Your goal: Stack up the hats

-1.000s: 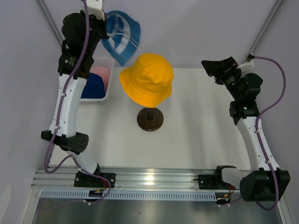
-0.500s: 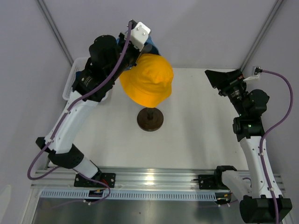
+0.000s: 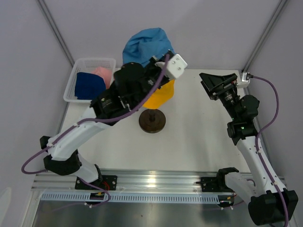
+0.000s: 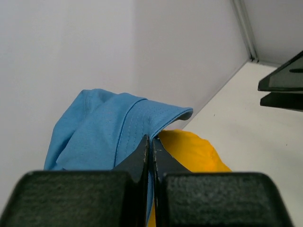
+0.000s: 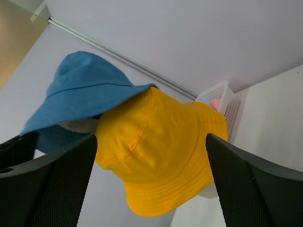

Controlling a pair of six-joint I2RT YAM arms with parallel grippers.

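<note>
The left arm reaches across the middle of the table (image 3: 199, 137), and the left gripper (image 4: 150, 142) has its jaws pressed together on the brim of the light blue hat (image 3: 144, 45), with only a thin fold of cloth between them. That hat hangs in the air at the far side, above and just behind the yellow hat (image 5: 156, 151). From the right wrist camera its brim seems to lie against the top of the yellow crown (though I cannot say for sure whether the two are actually touching). The yellow hat sits up on the stand, whose dark round base (image 3: 152, 121) rests on the table below it; from above, the left arm covers most of this hat. Over in the far left corner a white basket (image 3: 94, 60) holds the dark navy hat (image 3: 90, 85) and, beside it, the pale pink hat (image 3: 102, 73). The right gripper (image 3: 217, 82) hovers well to the right of the stand, pointing toward the two raised hats, its jaws spread wide with nothing in them.
</note>
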